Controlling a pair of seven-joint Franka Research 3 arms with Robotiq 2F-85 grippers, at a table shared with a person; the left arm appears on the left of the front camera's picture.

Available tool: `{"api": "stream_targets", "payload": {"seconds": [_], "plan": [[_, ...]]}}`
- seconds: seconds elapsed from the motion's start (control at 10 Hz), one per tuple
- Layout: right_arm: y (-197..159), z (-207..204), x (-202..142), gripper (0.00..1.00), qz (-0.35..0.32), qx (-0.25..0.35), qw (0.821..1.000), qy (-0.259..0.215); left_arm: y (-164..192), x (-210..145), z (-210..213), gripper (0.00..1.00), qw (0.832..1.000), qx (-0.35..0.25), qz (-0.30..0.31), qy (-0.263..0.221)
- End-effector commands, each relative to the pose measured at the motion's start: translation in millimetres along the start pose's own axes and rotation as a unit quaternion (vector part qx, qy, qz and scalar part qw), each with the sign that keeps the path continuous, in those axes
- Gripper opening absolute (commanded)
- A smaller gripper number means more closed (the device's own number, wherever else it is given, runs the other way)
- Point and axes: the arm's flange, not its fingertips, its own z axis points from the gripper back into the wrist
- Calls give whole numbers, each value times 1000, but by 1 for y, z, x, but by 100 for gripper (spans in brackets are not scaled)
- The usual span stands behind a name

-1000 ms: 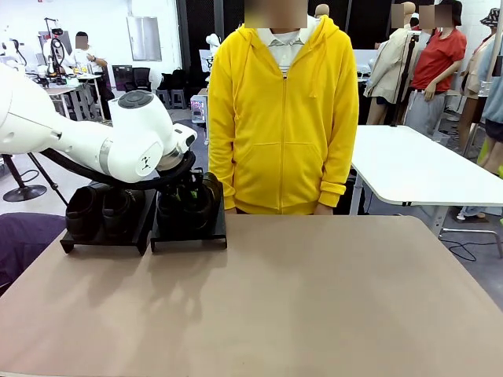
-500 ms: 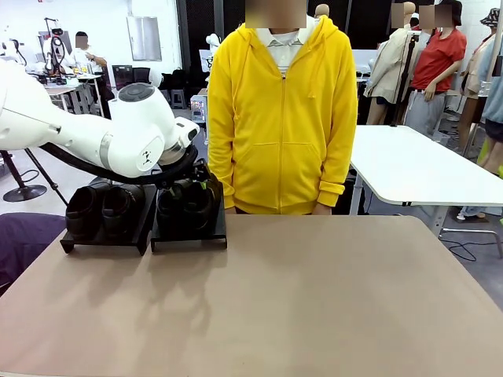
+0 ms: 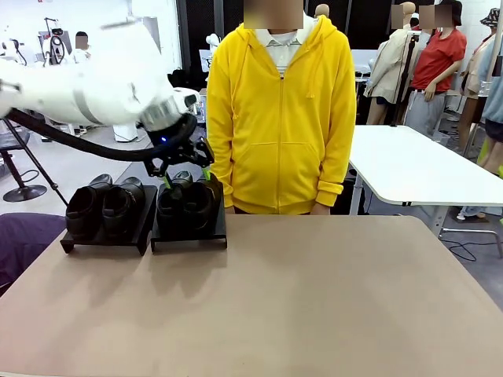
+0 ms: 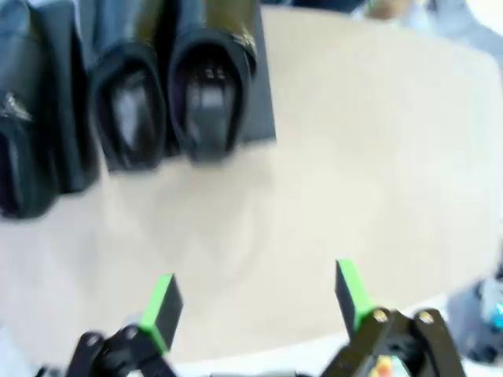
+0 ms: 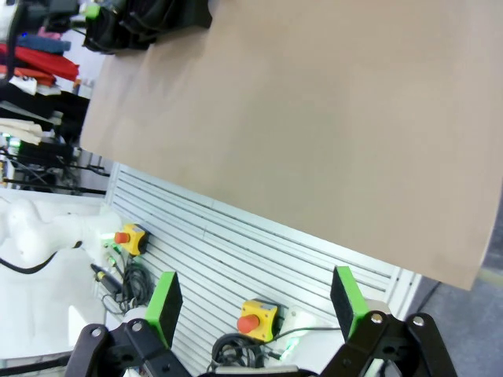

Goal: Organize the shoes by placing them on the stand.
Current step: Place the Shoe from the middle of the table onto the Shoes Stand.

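Shoes (image 3: 145, 206), four in all, sit in pairs on two black stands (image 3: 189, 236) at the desk's (image 3: 314, 298) far left edge. Left hand (image 3: 185, 174) hangs high above the bare desk, in front of the right pair, fingers spread and empty. Right hand (image 5: 255, 302) is likewise spread wide, empty, off the desk's near edge.

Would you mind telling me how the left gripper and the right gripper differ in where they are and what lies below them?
The left gripper hovers high above the table in front of the right-hand stand; the right gripper hangs past the table edge.

Below the left gripper lies bare tabletop; below the right, a slatted panel with red buttons.

Both are open and empty, with green pads.
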Motion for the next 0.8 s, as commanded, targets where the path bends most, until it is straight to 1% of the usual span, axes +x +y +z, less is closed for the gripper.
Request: {"api": "stream_targets", "payload": {"seconds": [0.0, 0.1, 0.2, 0.3, 0.4, 0.5, 0.6, 0.7], "plan": [[-2, 5, 0, 100, 12, -1, 1000, 3, 43, -35, 59, 100, 992, -65, -64, 82], [-2, 5, 0, 100, 12, -1, 1000, 3, 64, -62, 88, 100, 989, -102, -57, 90], [-2, 5, 0, 100, 12, -1, 1000, 3, 88, -98, 113, 100, 989, -110, -11, 93], [-2, 5, 0, 100, 12, -1, 1000, 3, 105, -135, 125, 100, 989, -121, 22, 82], [-2, 5, 0, 100, 12, -1, 1000, 3, 127, -174, 127, 100, 986, -96, 71, 112], [-2, 5, 0, 100, 12, -1, 1000, 3, 151, -209, 128, 100, 980, -111, 120, 111], [-2, 5, 0, 100, 12, -1, 1000, 3, 175, -246, 124, 100, 974, -136, 157, 86], [-2, 5, 0, 100, 12, -1, 1000, 3, 194, -269, 117, 100, 973, -161, 149, 71]]}}
